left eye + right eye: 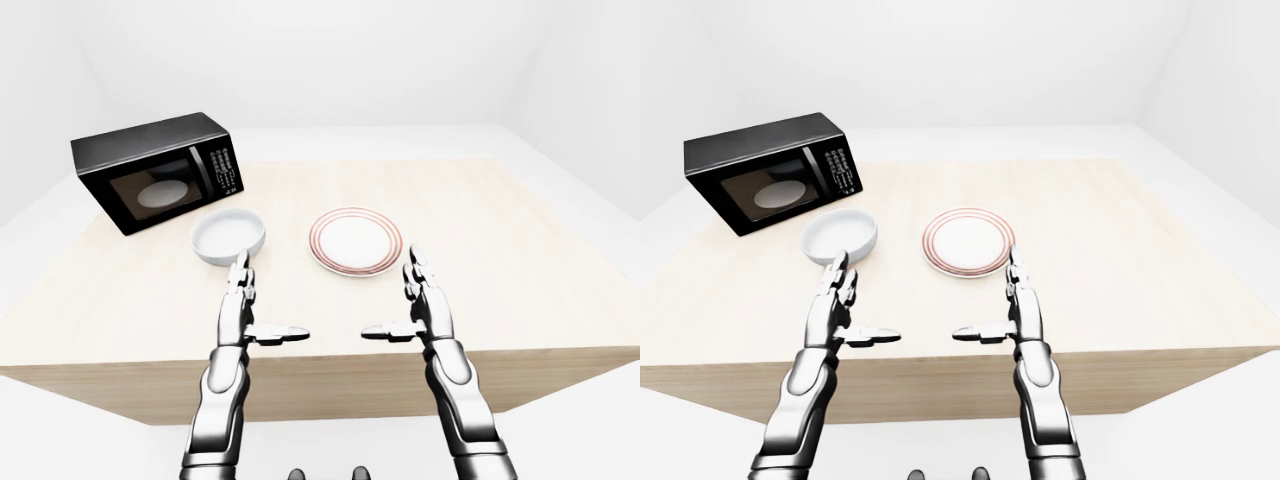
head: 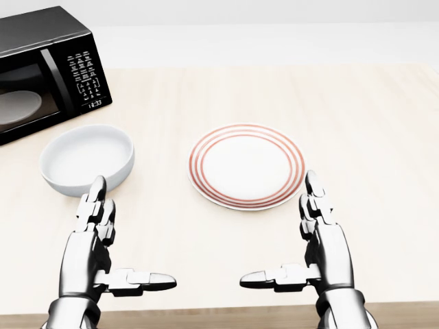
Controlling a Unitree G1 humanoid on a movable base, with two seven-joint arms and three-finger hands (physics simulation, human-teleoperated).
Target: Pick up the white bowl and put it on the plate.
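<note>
Left hand (image 2: 96, 240): fingers (image 2: 96, 195) extended flat, thumb spread out toward the right of the head view; fully open, holding nothing.
Right hand (image 2: 322, 243): fingers (image 2: 313, 188) extended flat, thumb spread out toward the left; fully open, holding nothing.
White bowl (image 2: 87, 159): upright on the desk (image 2: 357, 123), just beyond the left fingertips; in the head view the fingertips overlap its near rim, contact cannot be confirmed. Appears empty.
Plate (image 2: 247, 165): white with red rings, flat on the desk, beyond and to the left of the right fingertips, its rim close to them but apart. Nothing on it.
Bowl to plate: side by side, apart, bowl on the left.
Microwave (image 1: 158, 171): black, door shut, past the bowl from the left fingers, at the desk's upper left in the left-eye view.
</note>
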